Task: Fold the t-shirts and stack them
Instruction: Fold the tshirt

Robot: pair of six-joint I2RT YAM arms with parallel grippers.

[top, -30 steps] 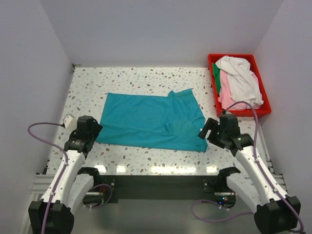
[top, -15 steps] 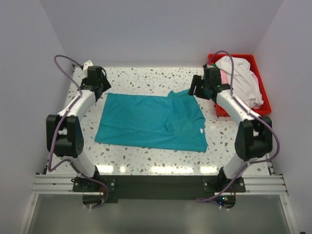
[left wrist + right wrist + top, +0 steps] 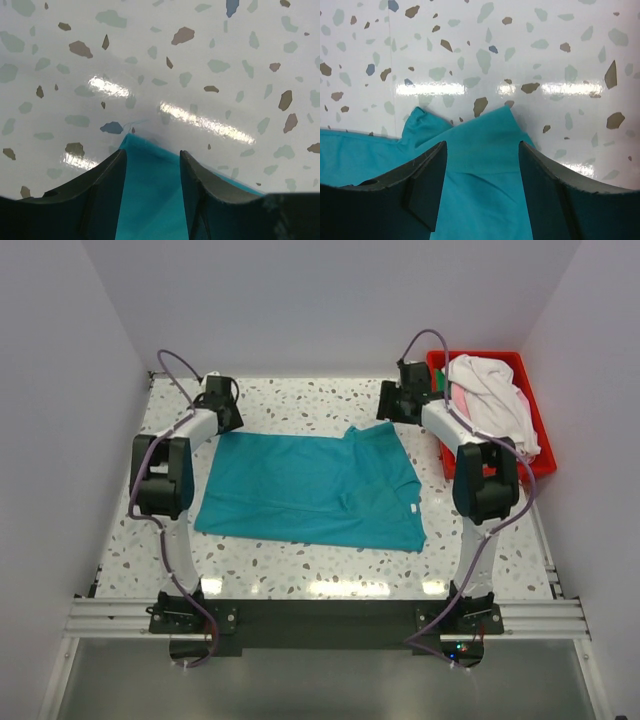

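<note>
T-shirt (image 3: 310, 490) of teal cloth lies spread flat on speckled table (image 3: 300, 560).

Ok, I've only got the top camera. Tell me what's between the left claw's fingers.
Observer: The left claw stands open, straddling a corner of the teal t-shirt; its tip pokes just past the fingertips.
Operator: Now the right one.
Observer: The right claw is open too, over a pointed flap of the same shirt.
Operator: Check for bunching there.
Observer: The shirt's edge bunches into a smaller peak beside that flap.
</note>
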